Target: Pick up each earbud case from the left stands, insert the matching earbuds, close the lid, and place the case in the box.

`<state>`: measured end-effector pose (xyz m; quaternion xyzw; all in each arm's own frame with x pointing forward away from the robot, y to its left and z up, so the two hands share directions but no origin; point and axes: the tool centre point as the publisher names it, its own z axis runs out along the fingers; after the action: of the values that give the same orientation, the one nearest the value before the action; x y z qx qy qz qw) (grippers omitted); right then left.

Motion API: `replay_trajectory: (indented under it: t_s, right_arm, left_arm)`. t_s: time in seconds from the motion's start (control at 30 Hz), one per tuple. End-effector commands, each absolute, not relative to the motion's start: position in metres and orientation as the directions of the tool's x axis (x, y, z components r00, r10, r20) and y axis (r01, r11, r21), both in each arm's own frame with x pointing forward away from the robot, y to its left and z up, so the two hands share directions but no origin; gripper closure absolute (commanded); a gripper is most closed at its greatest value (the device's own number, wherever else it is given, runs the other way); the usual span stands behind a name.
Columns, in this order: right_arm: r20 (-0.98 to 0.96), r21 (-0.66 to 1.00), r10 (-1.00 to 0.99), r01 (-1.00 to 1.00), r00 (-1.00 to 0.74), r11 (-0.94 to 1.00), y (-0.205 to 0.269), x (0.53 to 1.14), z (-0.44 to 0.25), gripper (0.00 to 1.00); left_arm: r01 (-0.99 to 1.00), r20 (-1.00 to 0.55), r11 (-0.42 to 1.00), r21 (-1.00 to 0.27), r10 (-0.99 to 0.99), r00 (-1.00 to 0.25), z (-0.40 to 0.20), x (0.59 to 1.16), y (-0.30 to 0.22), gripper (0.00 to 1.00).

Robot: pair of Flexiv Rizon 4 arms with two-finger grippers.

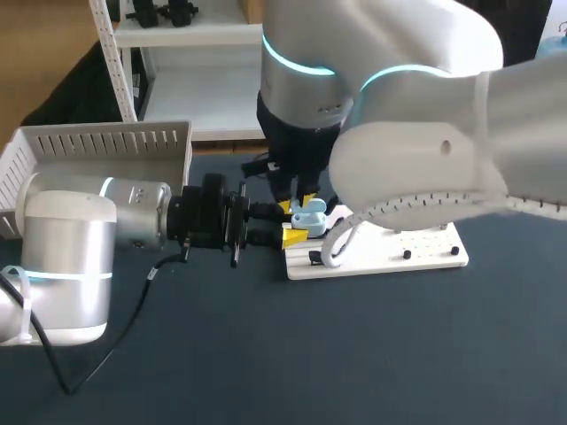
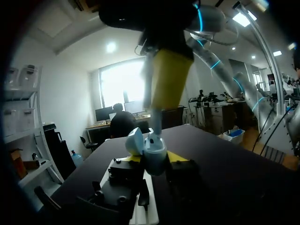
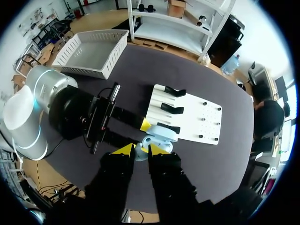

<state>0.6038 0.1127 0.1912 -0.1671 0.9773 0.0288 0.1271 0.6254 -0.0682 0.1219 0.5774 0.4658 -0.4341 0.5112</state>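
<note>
A light-blue earbud case (image 1: 310, 219) with its lid open is held just above the left end of the white stand board (image 1: 390, 250). My left gripper (image 1: 296, 225) lies level and is shut on the case (image 2: 153, 151), one yellow tip on each side. My right gripper (image 1: 299, 205) comes straight down over the open case. In the right wrist view my right gripper (image 3: 140, 150) is shut on a small pale-blue earbud (image 3: 140, 153), right at the case (image 3: 160, 135). Its yellow finger (image 2: 169, 79) stands directly above the case in the left wrist view.
The white board (image 3: 199, 117) carries three black stands (image 3: 172, 109) at its left end and small pegs on its right part. A white slatted basket (image 1: 97, 146) stands at the table's back left, behind my left arm. The dark tabletop (image 1: 354, 354) lies in front.
</note>
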Motion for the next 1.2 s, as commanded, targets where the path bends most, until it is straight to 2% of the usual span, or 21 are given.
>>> replay_trajectory:
  t_s: [0.03, 1.2]
  right_arm:
    - [-0.25, 0.017, -0.315, -0.329, -0.916, 0.944, 0.114, 0.607, 0.189, 1.0]
    - [-0.223, 0.016, -0.297, -0.308, -0.929, 0.951, 0.1, 0.608, 0.179, 1.0]
  left_arm:
    - [0.981, -0.977, -0.042, 0.187, 0.093, 0.191, 0.121, 0.626, -0.068, 1.0]
    - [0.981, -0.977, -0.042, 0.187, 0.093, 0.191, 0.121, 0.626, -0.068, 1.0]
